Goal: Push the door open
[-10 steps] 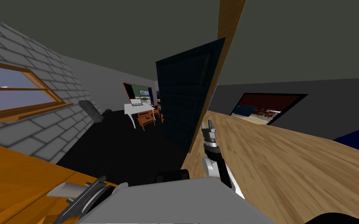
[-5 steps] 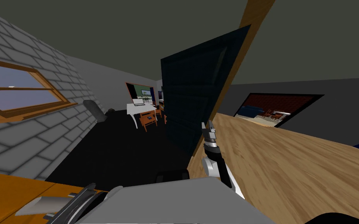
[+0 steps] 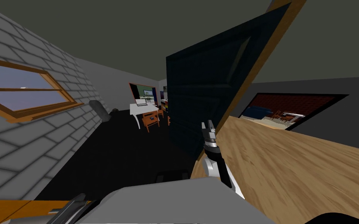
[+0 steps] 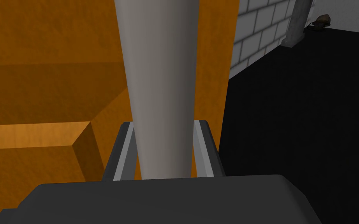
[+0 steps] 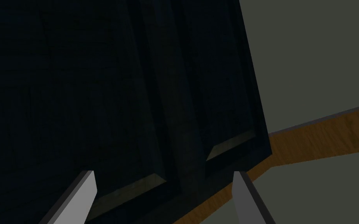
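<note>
Dark panelled door (image 3: 202,93) dead ahead, right of centre in the head view, standing ajar and swung away into the room. It's edged by a brown wooden frame strip (image 3: 256,74). Light wood plane (image 3: 291,171) spreads to its right, and a grey brick wall (image 3: 38,147) with a wood-framed window (image 3: 15,91) stands left. Black floor (image 3: 116,155) lies between. Orange panel (image 4: 38,97) low on the left. Framed wall picture (image 3: 291,111) on the grey wall at right. Far back there's a white surface (image 3: 141,110) with an orange chair (image 3: 151,120) just beside it. Right pincer (image 3: 208,126) is raised close to the door's lower panel near the frame side. Its blades are spread wide with nothing between them; contact with the door unclear. Left pincer (image 4: 164,123) is around a grey tapered bar (image 4: 157,58), blades open on both sides, in front of the orange panel.
</note>
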